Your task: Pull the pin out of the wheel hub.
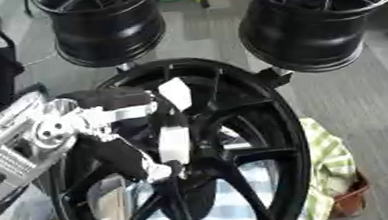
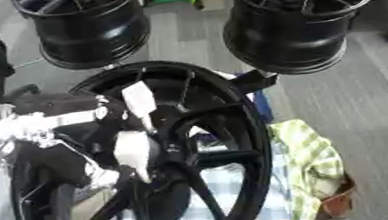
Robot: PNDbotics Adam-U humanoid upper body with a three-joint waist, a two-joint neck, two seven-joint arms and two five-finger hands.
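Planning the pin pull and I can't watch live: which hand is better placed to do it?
The left. The left hand is already at the centre of the near wheel hub, its fingers reaching among the spokes. The right hand shows in neither view. The pin itself I cannot make out.

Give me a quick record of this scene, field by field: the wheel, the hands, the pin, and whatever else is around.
wheel hub: large black spoked wheel, near the camera, lying flat
left hand: comes in from the left, black fingers with white pads reaching among the spokes at the wheel's centre
right hand: not in view
pin: cannot make it out; the fingers cover the centre
behind: two more black wheels raised above the grey floor
below: a green checked cloth right of the wheel, a blue checked surface seen through the spokes
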